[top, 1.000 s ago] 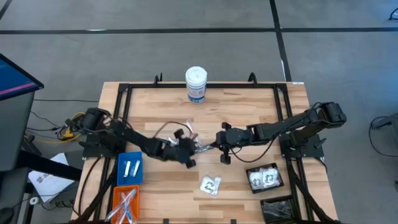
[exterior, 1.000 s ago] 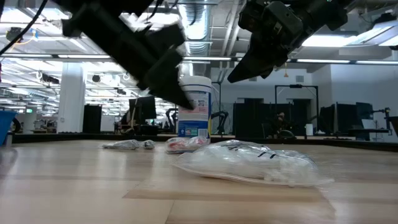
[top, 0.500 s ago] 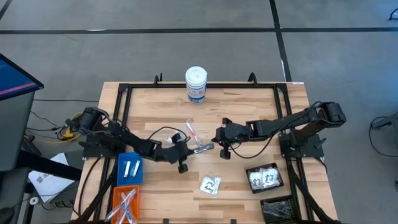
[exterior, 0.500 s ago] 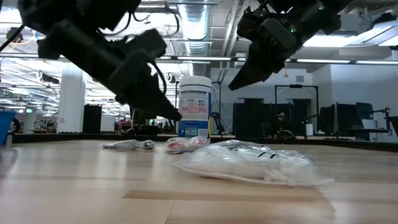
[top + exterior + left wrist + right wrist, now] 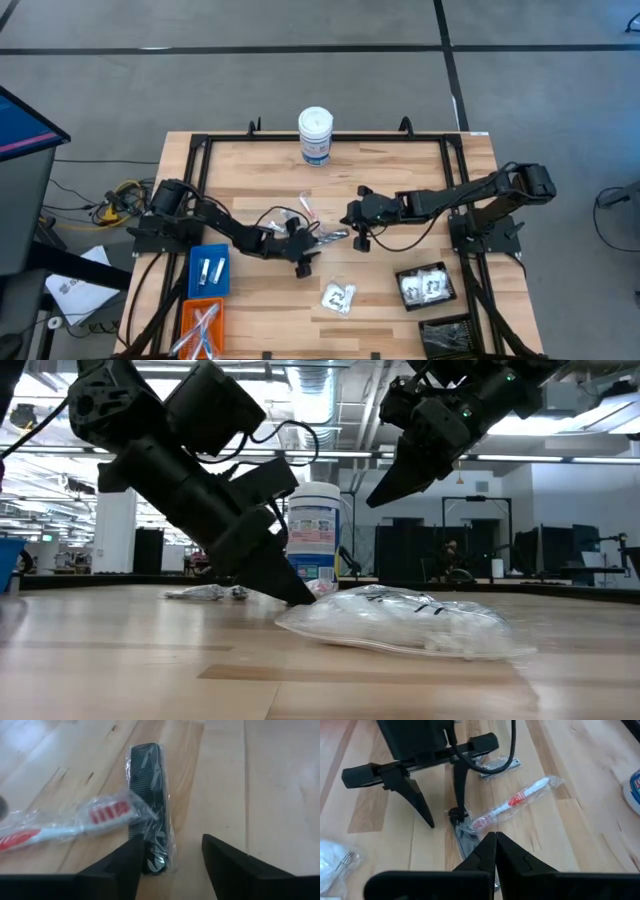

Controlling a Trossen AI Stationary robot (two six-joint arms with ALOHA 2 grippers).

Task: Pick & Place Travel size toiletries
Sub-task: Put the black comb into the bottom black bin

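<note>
A slim black comb (image 5: 148,795) in clear wrap lies flat on the wooden table (image 5: 400,170), with a wrapped white-and-red toothbrush (image 5: 75,824) lying across its side. My left gripper (image 5: 170,842) is open and slants down to the tabletop (image 5: 298,592). The comb's near end (image 5: 155,862) lies between its fingers, close beside one of them. My right gripper (image 5: 495,836) is shut and hangs above the table (image 5: 385,485) over the comb's other end. A clear crinkly packet (image 5: 338,297) with white contents lies nearer the front edge. My left gripper has one fingertip (image 5: 456,812) right at the wrapped comb's near end (image 5: 150,865), coming in slantwise from above on the table's left. Whether that finger touches the wrap I cannot tell. The other finger (image 5: 220,857) stands clear on bare wood.
A tall white canister (image 5: 315,135) stands at the far middle. A blue bin (image 5: 208,272) and an orange bin (image 5: 200,325) sit at the near left. A black tray (image 5: 425,285) with packets and a black bin (image 5: 447,337) sit at the near right. A silvery packet (image 5: 205,592) lies left of the toothbrush.
My left gripper has sunk from well above the table down to the tabletop at the comb's end and has tipped further downward. The comb, toothbrush and clear packet lie where they were.
</note>
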